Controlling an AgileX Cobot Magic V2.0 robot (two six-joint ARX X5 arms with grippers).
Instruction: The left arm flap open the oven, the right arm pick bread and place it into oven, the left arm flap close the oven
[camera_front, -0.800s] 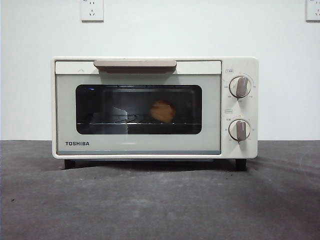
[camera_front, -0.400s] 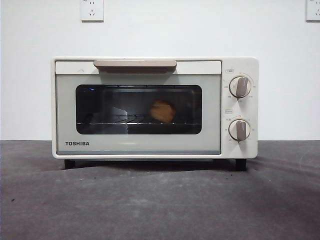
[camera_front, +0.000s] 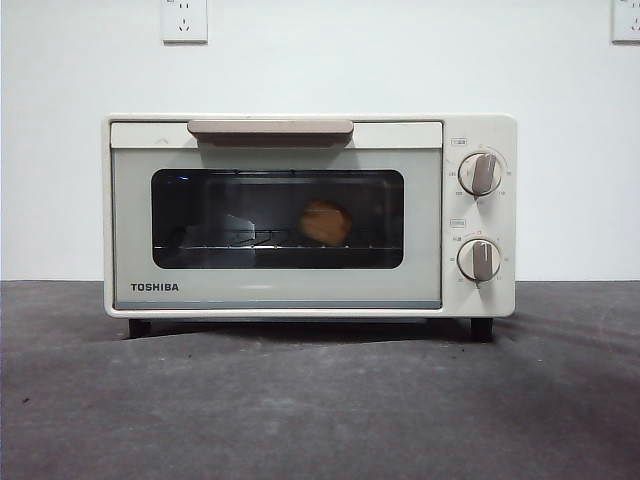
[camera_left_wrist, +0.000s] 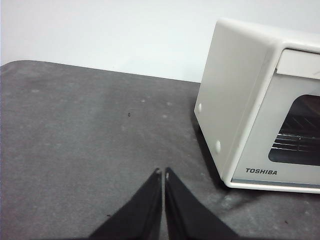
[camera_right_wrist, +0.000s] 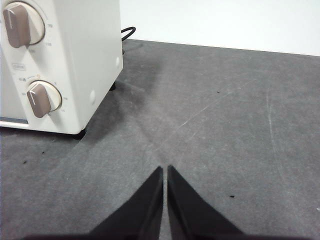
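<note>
The cream-white Toshiba oven (camera_front: 310, 215) stands in the middle of the dark table with its glass door shut and its beige bar handle (camera_front: 270, 128) at the top. The golden-brown bread (camera_front: 325, 222) sits on the wire rack inside, seen through the window. My left gripper (camera_left_wrist: 161, 173) is shut and empty over bare table beside the oven's plain side (camera_left_wrist: 235, 95). My right gripper (camera_right_wrist: 164, 168) is shut and empty over bare table beside the oven's knob side (camera_right_wrist: 60, 65). Neither arm shows in the front view.
Two round knobs (camera_front: 480, 174) sit on the oven's right panel. A black power cord (camera_right_wrist: 127, 33) runs behind the oven. A white wall with two sockets (camera_front: 184, 20) stands close behind. The dark grey table (camera_front: 320, 400) stretches in front.
</note>
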